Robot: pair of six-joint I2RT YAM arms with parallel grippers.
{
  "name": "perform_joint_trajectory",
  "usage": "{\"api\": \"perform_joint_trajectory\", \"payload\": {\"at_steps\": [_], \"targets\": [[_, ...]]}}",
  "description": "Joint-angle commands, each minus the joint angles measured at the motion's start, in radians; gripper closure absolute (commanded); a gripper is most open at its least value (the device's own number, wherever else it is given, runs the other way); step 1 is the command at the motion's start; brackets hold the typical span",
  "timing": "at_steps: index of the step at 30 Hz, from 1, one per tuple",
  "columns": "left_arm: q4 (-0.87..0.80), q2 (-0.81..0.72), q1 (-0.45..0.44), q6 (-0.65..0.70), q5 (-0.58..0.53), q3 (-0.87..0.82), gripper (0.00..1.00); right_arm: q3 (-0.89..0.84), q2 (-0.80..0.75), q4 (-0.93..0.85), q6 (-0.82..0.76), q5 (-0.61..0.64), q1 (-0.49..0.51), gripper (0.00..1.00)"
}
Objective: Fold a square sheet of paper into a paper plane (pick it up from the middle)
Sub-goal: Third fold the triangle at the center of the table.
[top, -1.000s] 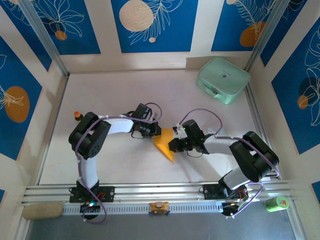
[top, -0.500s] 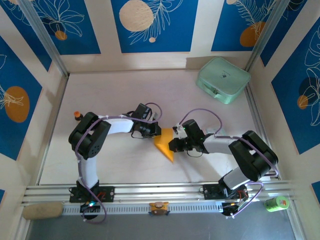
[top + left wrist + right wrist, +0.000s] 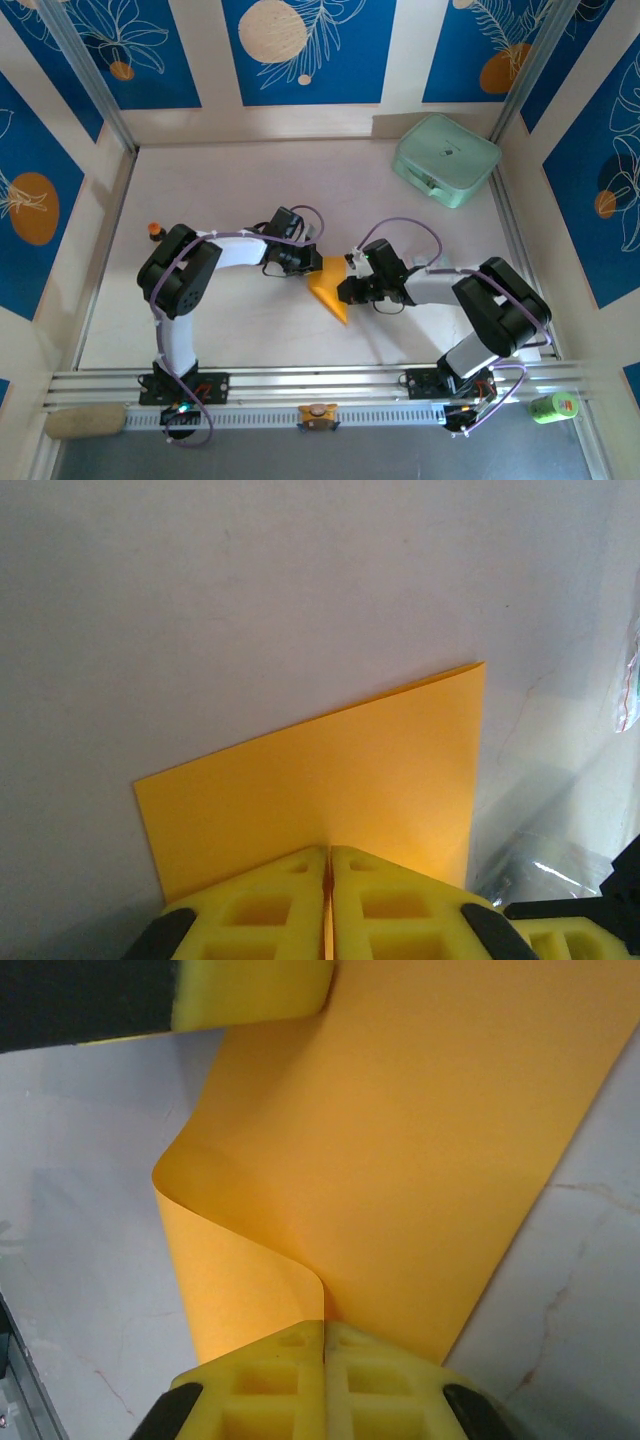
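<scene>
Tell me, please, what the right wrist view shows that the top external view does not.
Right wrist: the square sheet of paper bows into a rolled curl just ahead of the right claw, which is shut on its edge. Top external: the mint-green case in the far right corner, and a small orange-capped object off to the left. Both: the sheet pinched between the right claw and the left claw.

Bright even light, soft shadow beside the square sheet of paper (image 3: 330, 770), near edges blurred
</scene>
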Motion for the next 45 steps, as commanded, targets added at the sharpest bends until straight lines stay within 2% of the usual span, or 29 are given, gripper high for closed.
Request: {"api": "perform_joint_trajectory", "payload": {"at_steps": [1, 33, 45], "targets": [[-0.033, -0.013, 0.015, 0.012, -0.014, -0.007, 0.89, 0.021, 0.012, -0.010, -0.012, 0.000, 0.002, 1.00], [-0.027, -0.015, 0.016, 0.008, -0.011, -0.006, 0.88, -0.013, -0.049, -0.038, 0.019, 0.009, 0.016, 1.00], [-0.030, -0.016, 0.017, 0.007, -0.011, -0.006, 0.88, -0.003, -0.023, -0.048, 0.017, 0.012, 0.021, 1.00]]}}
